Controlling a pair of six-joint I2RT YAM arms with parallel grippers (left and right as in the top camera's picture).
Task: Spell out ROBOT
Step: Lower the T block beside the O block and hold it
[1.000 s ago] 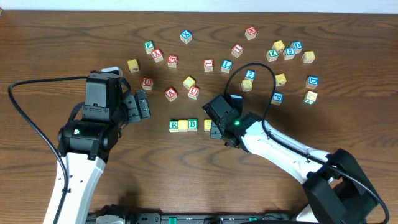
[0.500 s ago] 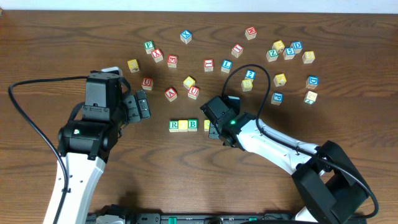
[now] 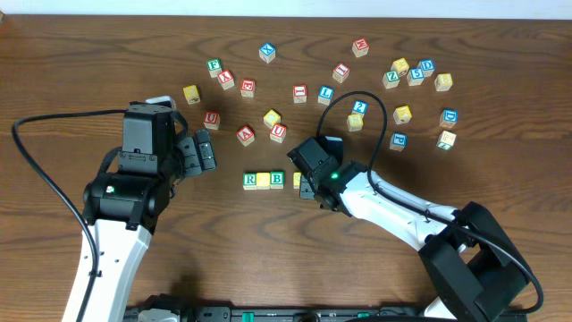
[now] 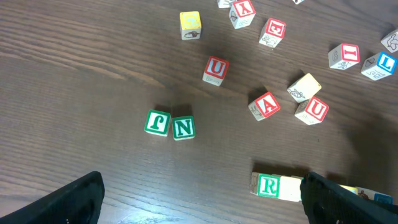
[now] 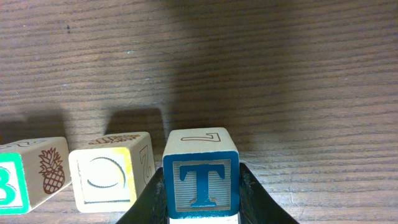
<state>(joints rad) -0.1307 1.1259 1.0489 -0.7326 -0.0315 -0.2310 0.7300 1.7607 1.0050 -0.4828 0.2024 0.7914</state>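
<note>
A row of wooden letter cubes lies mid-table: green R [image 3: 251, 181], a yellow cube [image 3: 264, 181], green B [image 3: 277, 180] and a second yellow cube [image 3: 298, 180]. My right gripper [image 3: 310, 187] is shut on the blue T cube [image 5: 201, 183], down at the table just right of the yellow O cube [image 5: 107, 176]; the B [image 5: 15, 182] shows at the frame's left edge. From overhead the T is hidden under the gripper. My left gripper [image 3: 204, 152] hangs open and empty to the left of the row. Its wrist view shows the R [image 4: 268, 186] beside its right finger [image 4: 345, 199].
Green J [image 4: 158, 122] and N [image 4: 183, 127] cubes sit together below the left arm. Red A [image 3: 246, 135] and U [image 3: 278, 132] cubes and a yellow cube [image 3: 272, 117] lie just behind the row. Several more cubes are scattered across the back right. A black cable [image 3: 357, 95] loops over them.
The right gripper, with the T in it, has shifted slightly left toward the row's end. The left arm has not moved.
</note>
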